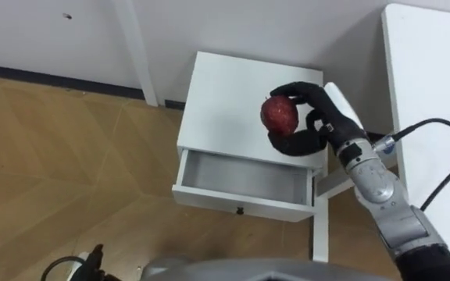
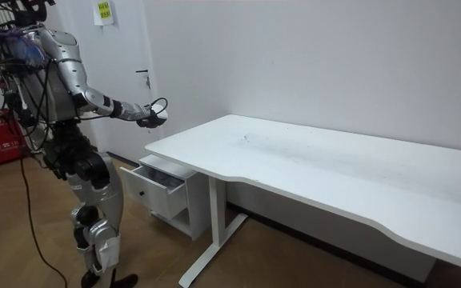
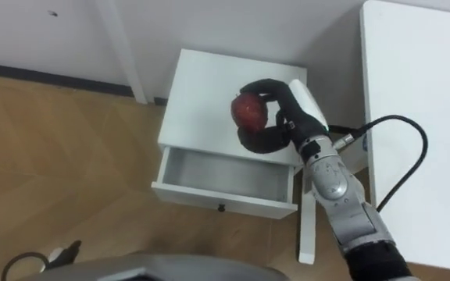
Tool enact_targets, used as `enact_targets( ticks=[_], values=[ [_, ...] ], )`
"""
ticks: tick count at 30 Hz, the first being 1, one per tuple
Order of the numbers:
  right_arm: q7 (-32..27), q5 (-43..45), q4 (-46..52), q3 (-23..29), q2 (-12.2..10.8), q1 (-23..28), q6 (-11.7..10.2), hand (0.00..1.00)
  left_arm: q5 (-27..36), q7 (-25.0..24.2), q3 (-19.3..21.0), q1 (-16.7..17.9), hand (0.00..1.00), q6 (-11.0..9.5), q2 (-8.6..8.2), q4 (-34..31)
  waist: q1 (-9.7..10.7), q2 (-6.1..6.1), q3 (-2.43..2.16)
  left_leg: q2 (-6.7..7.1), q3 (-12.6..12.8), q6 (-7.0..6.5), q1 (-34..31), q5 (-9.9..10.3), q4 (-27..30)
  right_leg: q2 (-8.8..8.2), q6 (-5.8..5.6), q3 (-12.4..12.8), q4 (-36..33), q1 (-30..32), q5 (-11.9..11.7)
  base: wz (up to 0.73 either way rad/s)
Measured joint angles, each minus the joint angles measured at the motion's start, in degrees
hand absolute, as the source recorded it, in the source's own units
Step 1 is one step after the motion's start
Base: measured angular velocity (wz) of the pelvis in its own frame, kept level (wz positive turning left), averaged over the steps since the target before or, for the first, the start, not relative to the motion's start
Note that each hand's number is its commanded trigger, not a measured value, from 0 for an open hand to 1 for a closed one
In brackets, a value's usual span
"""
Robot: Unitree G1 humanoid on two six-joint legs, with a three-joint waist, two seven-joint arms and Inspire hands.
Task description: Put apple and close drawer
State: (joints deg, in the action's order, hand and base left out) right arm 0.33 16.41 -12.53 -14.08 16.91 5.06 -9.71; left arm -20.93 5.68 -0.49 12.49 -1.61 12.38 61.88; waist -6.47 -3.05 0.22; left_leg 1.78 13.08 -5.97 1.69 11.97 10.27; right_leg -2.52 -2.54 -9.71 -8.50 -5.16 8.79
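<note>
**Apple in my right hand, above the cabinet**

My right hand (image 1: 312, 125) is clamped on the red apple (image 1: 279, 114), fingers curled over its top and thumb beneath. I hold it over the right part of the white bedside cabinet (image 1: 217, 94). The cabinet's drawer (image 1: 244, 178) stands pulled open toward me, just nearer than the apple. A white desk (image 1: 428, 94) lies to the right. My left hand (image 1: 92, 261) shows low at near left.

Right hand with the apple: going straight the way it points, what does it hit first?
Probably the wall behind the cabinet. The right hand, holding the apple, looks raised above the cabinet top. Depth is unclear.
</note>
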Motion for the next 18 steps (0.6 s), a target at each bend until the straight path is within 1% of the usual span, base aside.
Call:
enact_targets(
  ticks=[1, 3, 4, 5, 6, 7, 9, 10, 12, 15, 17, 18],
  values=[
    [0.1, 0.0, 0.0, -0.5, 0.0, 0.0, 0.1, 1.00, 0.0, -0.1, -0.2, -0.1, 0.00, 0.2, 0.04, 0.0, 0.0, -0.02, 0.02, 0.01, -0.2, 0.00, -0.1, 0.0, 0.1, 0.00, 0.00, -0.1, 0.0, 0.0, 0.0, 0.17],
    [1.8, 0.2, -0.1, -1.8, -0.3, 0.0, 1.3, 1.00, 0.0, -0.3, -1.1, -0.6, 0.00, 0.9, -0.02, -0.1, 0.0, 0.11, 0.16, 0.04, -0.8, 0.00, -0.3, 0.0, 0.3, 0.02, 0.00, 0.1, 0.0, 0.0, 0.0, 0.12],
    [2.1, 0.2, -0.1, -2.2, -0.2, 0.0, 1.5, 1.00, 0.0, -0.4, -1.3, -0.8, 0.00, 1.0, -0.05, -0.1, -0.1, 0.10, 0.17, 0.04, -0.8, 0.00, -0.3, 0.0, 0.3, 0.03, 0.00, 0.1, 0.0, 0.0, 0.0, 0.00],
    [2.5, 0.2, -0.1, -2.9, -0.3, 0.0, 1.9, 1.00, 0.0, -0.7, -1.7, -0.8, 0.00, 1.2, -0.04, -0.1, -0.3, 0.34, 0.34, 0.04, -0.9, 0.00, -0.5, 0.0, 0.3, 0.03, 0.00, 0.1, 0.0, 0.1, 0.0, 0.00],
    [2.8, 0.3, -0.1, -3.3, -0.4, 0.0, 2.1, 1.00, 0.0, -1.0, -1.8, -0.9, 0.00, 1.3, -0.02, -0.1, -0.3, 0.22, 0.32, 0.04, -1.0, 0.00, -0.6, 0.0, 0.3, 0.04, 0.00, 0.1, 0.0, 0.2, 0.0, 0.06],
    [3.3, 0.4, -0.2, -4.0, -0.5, 0.0, 2.3, 1.00, 0.0, -1.3, -2.1, -0.9, 0.00, 1.3, 0.03, -0.1, -0.3, 0.30, 0.41, 0.04, -1.2, 0.00, -0.8, 0.0, 0.4, 0.06, 0.00, 0.0, 0.0, 0.2, 0.0, 0.08],
    [3.7, 0.6, -1.2, -5.0, -0.5, 0.0, 2.3, 1.00, 0.0, -1.4, -2.6, -1.5, 0.00, 1.4, 0.03, -0.2, -0.1, 0.17, 0.43, 0.06, -1.4, 0.00, -1.0, 0.0, 0.5, 0.06, 0.00, 0.1, 0.0, 0.4, 0.0, 0.06],
    [4.2, 0.7, -2.7, -5.1, -0.9, 0.0, 2.3, 1.00, 0.0, -1.5, -3.1, -1.5, 0.00, 1.4, 0.00, -0.3, -0.2, 0.17, 0.46, 0.06, -1.4, 0.00, -1.0, 0.0, 0.5, 0.07, 0.00, 0.2, 0.0, 0.4, 0.0, 0.00],
    [4.9, 1.5, -4.2, -5.5, -1.0, 0.1, 3.6, 1.00, 0.0, -1.6, -3.3, -1.5, 0.00, 1.4, -0.08, -0.6, -0.3, 0.17, 0.45, 0.12, -1.5, 0.00, -1.1, 0.0, 0.5, 0.10, 0.00, 0.2, 0.0, 0.4, 0.0, 0.00],
    [5.9, 2.1, -4.9, -6.0, -1.0, 0.1, 3.8, 1.00, 0.0, -1.6, -3.7, -1.5, 0.00, 1.4, -0.07, -1.2, -0.1, 0.10, 0.41, 0.12, -1.6, 0.00, -1.1, 0.0, 0.5, 0.17, 0.00, 0.3, 0.0, 0.4, 0.0, 0.00],
    [6.3, 2.1, -4.9, -6.0, -1.0, 0.1, 3.9, 0.00, 0.0, -1.6, -4.2, -1.5, 0.00, 1.4, -0.08, -1.4, -0.2, 0.04, 0.37, 0.12, -1.6, 0.00, -1.1, 0.0, 0.5, 0.20, 0.00, 0.3, 0.0, 0.4, 0.0, 0.00],
    [6.3, 2.2, -4.9, -6.0, -1.0, 0.1, 3.9, 0.00, 0.0, -1.6, -4.2, -1.6, 0.00, 1.4, -0.08, -1.6, -0.2, 0.00, 0.34, 0.12, -1.7, 0.00, -1.1, 0.0, 0.5, 0.13, 0.00, 0.3, 0.0, 0.4, 0.0, 0.00]
  ],
)
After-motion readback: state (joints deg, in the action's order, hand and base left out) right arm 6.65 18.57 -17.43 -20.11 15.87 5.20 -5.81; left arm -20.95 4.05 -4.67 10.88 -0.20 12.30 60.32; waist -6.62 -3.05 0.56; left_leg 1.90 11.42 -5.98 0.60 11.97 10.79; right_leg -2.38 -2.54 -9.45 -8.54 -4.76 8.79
